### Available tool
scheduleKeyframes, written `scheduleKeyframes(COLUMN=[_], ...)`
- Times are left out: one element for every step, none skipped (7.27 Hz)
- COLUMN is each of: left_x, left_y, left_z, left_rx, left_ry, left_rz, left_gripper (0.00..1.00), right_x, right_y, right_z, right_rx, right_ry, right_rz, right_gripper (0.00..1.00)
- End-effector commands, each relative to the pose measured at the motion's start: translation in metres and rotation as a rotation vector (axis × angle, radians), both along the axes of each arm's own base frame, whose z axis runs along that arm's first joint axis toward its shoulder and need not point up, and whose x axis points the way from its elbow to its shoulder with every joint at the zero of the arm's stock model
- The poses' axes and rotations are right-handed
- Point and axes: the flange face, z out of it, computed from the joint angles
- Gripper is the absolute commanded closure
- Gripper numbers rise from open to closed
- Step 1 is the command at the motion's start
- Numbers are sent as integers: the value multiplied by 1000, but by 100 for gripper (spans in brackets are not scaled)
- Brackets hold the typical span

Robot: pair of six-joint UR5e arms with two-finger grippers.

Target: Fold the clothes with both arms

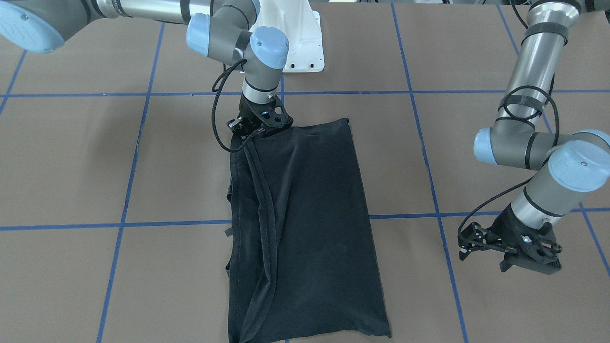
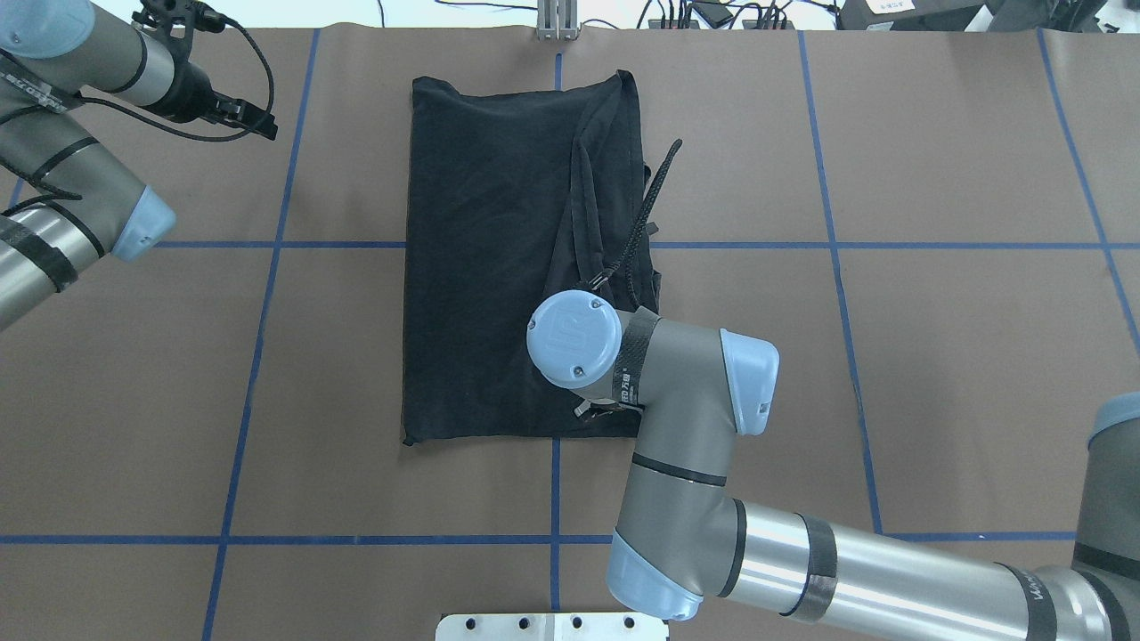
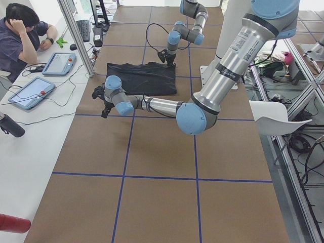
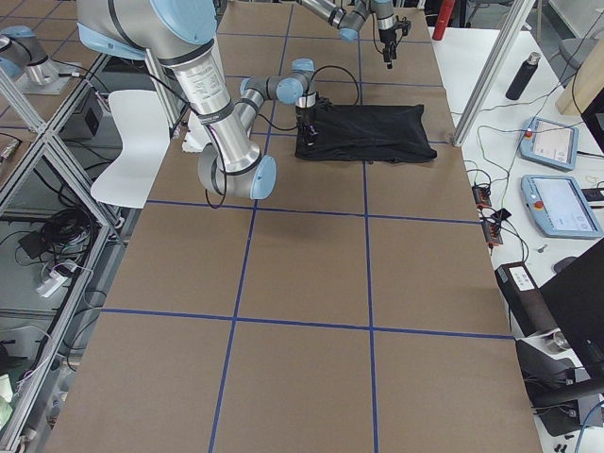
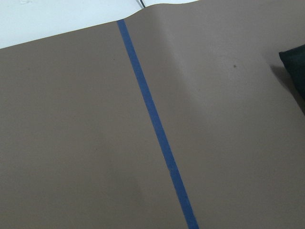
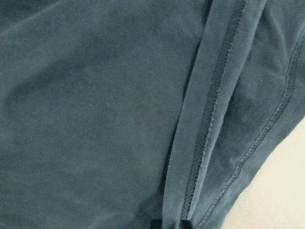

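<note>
T-shirt [image 1: 310, 224], black, lies folded to a long rectangle on the brown table [image 1: 71, 166]. In the front-facing view it runs from the upper centre to the bottom edge of the frame. The right gripper [image 1: 258, 129] comes down onto its upper left corner and touches the cloth. A raised ridge of cloth runs from there down the left side of the T-shirt. The left gripper [image 1: 526, 259] is at the lower right, over bare table and well apart from the T-shirt.

Overhead view: the T-shirt [image 2: 481, 267] fills the upper centre. The wrist of the right arm [image 2: 695, 401] covers its lower right corner and hides the gripper. The left gripper [image 2: 254, 120] sits in the upper left corner. Whether its jaws are apart cannot be told.

Left side view: the T-shirt [image 3: 144, 78] lies in the upper middle, the far right gripper [image 3: 167, 59] at its right end and the near left gripper [image 3: 103, 101] just below its left end. A seated person [image 3: 20, 35] is at the upper left.

Right side view: the T-shirt [image 4: 373, 132] lies at the upper centre with the right gripper [image 4: 304, 132] at its left end.

Left wrist view: bare table, a blue tape line [image 5: 152, 124] and one corner of the T-shirt [image 5: 296, 67] at the right edge.

Right wrist view: the T-shirt fills the frame. A stitched hem [image 6: 209, 119] runs down to the bottom edge. There the jaws stand narrow, with that fold of cloth between them, not yet pinched.
</note>
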Motion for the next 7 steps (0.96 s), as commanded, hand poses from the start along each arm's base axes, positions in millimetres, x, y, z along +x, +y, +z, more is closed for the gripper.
scheduleKeyframes(left_x=[0,0,0,0,0,0,0], left_y=[0,0,0,0,0,0,0], left_z=[0,-1,0,-1,0,-1,-1], left_rx=[0,1,0,1,0,1,0], left_ry=[0,1,0,1,0,1,1], left_rz=[0,0,0,0,0,0,-1], left_gripper=[0,0,0,0,0,0,0], right_x=[2,2,2,5,9,24,46], right_y=[-2,-2,-2,-2,-1,6,16], right_z=[0,-1,-1,-4,-1,11,27], right_rx=[2,2,1,2,-4,-8,-10], right_ry=[0,-2,-2,-8,-12,-15,-19], right_rz=[1,1,0,1,2,1,2], right_gripper=[100,100,100,100,100,100,100])
